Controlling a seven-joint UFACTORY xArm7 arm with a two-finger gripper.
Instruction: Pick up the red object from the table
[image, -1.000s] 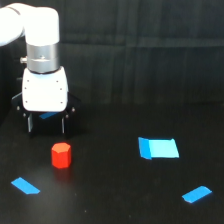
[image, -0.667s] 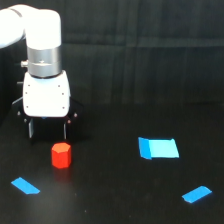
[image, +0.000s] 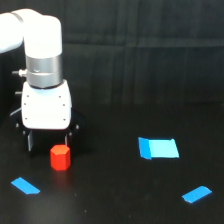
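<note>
Gripper (image: 48, 141): white head, dark fingers spread apart, holding nothing, low over the worktop (image: 115, 200). Red object (image: 60, 157): upright on the worktop, just in front of the fingers. Step, judged: approach; next needs centring over the block, descending, closing

A robotics lab: black backdrop, matte black table (image: 110, 200) marked with blue tape strips (image: 197, 194).

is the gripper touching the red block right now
Cannot tell. In the exterior view the gripper hangs just behind and above the red object, and one dark finger overlaps its top edge; this single angle shows neither contact nor gap.
</note>
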